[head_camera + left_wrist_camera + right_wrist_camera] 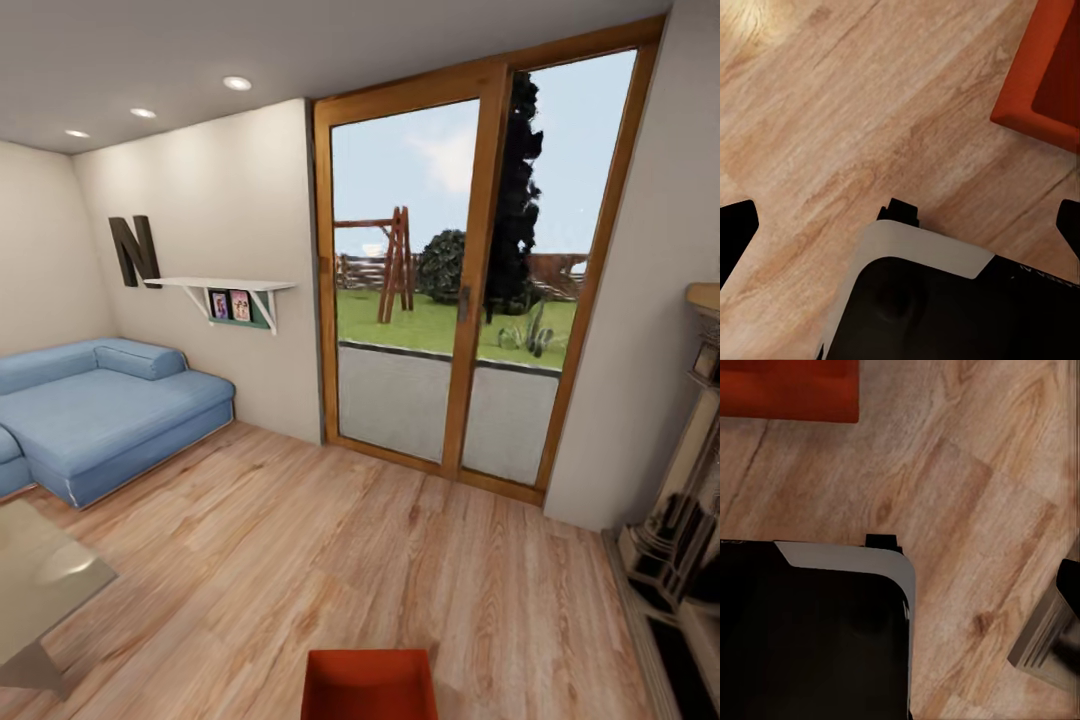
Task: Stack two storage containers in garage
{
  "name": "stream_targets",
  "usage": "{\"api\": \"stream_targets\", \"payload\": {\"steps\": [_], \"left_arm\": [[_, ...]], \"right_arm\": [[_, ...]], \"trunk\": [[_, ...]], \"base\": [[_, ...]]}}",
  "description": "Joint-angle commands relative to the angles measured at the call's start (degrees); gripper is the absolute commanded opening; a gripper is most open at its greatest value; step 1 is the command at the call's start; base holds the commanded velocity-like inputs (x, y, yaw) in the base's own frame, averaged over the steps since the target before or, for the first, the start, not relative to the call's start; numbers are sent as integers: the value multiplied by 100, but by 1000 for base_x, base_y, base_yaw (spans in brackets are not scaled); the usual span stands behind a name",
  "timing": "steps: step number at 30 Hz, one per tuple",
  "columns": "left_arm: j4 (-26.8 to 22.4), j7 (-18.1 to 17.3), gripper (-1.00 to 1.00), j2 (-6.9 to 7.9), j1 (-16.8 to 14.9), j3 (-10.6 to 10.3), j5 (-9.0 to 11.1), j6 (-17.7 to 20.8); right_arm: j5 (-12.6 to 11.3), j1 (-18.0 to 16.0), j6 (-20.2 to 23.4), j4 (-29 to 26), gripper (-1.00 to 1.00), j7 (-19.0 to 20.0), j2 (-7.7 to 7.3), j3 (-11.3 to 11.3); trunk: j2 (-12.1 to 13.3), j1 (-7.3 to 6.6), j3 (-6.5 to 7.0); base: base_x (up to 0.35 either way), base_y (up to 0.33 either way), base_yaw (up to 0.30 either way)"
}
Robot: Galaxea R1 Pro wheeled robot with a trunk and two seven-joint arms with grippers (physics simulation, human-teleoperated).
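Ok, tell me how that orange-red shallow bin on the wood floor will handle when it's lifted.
The orange-red shallow open bin looks stiff, since its thin walls stand straight. With no lid, it is probably light. It sits flat on the light wood plank floor, so it should slide rather than roll or tip.

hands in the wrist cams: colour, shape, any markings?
Left hand: two plain matte black fingertips with angled, tapered ends; I can't make out any markings or cables on them. Right wrist view: one similar black fingertip at the frame edge.
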Motion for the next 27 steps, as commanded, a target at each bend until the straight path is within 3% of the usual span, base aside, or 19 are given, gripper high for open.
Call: {"api": "stream_targets", "payload": {"steps": [1,8,27], "left_arm": [[4,9,100,-1,-4,21,12,-19],[4,9,100,7,-4,22,12,-25],[4,17,100,3,-4,23,38,-28]], "right_arm": [[-54,-8,-32,17,100,3,0,51],[-30,-8,-29,16,100,61,-15,67],[-29,-8,-32,16,100,55,-12,76]], "trunk": [[-5,0,-7],[-5,0,-7],[-5,0,-7]], "base": [[0,-272,0],[0,-155,0],[0,23,0]]}}
